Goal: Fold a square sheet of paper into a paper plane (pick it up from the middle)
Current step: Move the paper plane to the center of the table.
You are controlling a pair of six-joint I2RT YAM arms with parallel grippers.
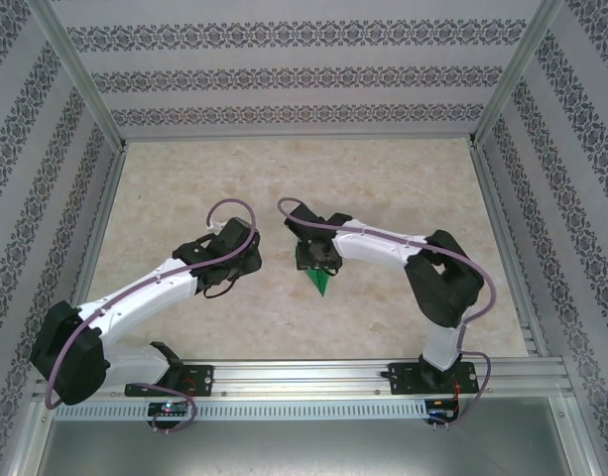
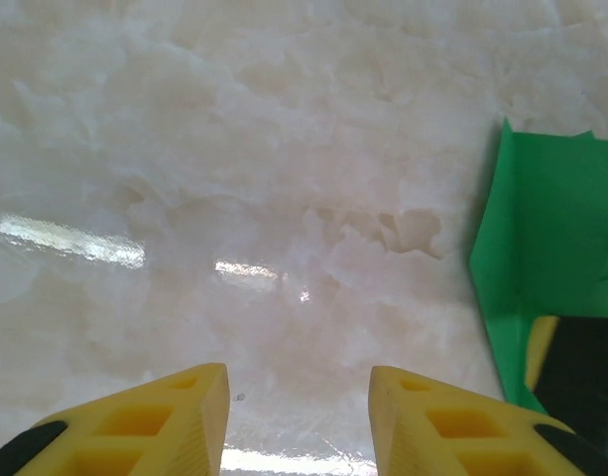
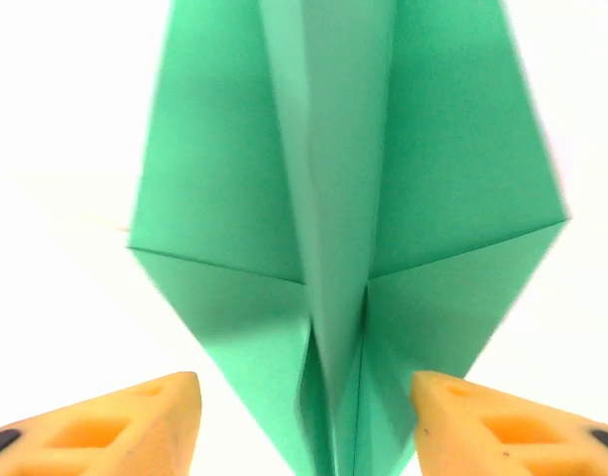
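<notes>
Creases run down the bright green folded paper plane [image 3: 323,178], lying on the pale marbled counter [image 2: 234,198] between my right tool's [image 3: 305,382] parted, released fingers, both ends cut off. My left tool [image 2: 299,382] gapes empty beside it.

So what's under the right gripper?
The paper plane, its centre fold between the open fingers of the right gripper. From above the gripper hides all but one pointed end.
</notes>
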